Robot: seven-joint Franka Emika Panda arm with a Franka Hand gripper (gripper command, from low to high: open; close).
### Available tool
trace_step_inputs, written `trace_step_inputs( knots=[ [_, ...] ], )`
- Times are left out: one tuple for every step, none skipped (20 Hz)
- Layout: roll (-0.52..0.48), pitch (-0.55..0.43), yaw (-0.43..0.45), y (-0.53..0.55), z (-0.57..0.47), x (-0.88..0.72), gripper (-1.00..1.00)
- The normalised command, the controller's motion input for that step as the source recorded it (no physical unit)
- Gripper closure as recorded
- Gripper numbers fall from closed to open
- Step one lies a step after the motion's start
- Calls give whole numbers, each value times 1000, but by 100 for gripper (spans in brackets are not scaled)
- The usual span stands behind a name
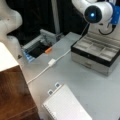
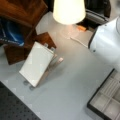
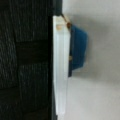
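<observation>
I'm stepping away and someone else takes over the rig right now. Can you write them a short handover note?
Gripper: open, at a front view's top right.
The arm hangs over the divided box at a front view's right.
A white cable crosses the table left of the box, and a white notepad lies at the bottom.
Done: no item shows in the box's compartments.
Left: nothing visibly started.

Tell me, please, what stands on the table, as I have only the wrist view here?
Observer: An open box with compartments sits at a front view's right, the arm above it.
Operator: Anything else nearby?
Observer: A white notepad lies at a front view's bottom, apart from the box.
Operator: And the gripper?
Observer: The gripper shows at a front view's top right; a white cable crosses the table.
</observation>
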Motion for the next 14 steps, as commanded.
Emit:
trace_step_inputs(
  knots=[
    [-437, 60, 91, -399, 138, -66, -100],
    [-535, 70, 128, -452, 125, -82, -100],
    [-544, 64, 148, -518, 123, -87, -100],
    [-545, 67, 165, -579, 116, -83, -100],
    [-505, 68, 168, -579, 109, -74, -100],
    [-494, 74, 169, -593, 115, -58, -100],
    [-496, 85, 163, -627, 127, -41, -100],
    [-472, 84, 136, -650, 134, -16, -100],
    [-497, 83, 125, -675, 151, 11, -100],
    [-515, 77, 123, -681, 153, 46, -100],
    [-472, 75, 117, -666, 154, 64, -100],
    [-474, 60, 128, -622, 137, 87, -100],
    [-543, 18, 158, -639, 123, 106, -100],
    [-559, -10, 175, -633, 102, 123, -100]
  ],
)
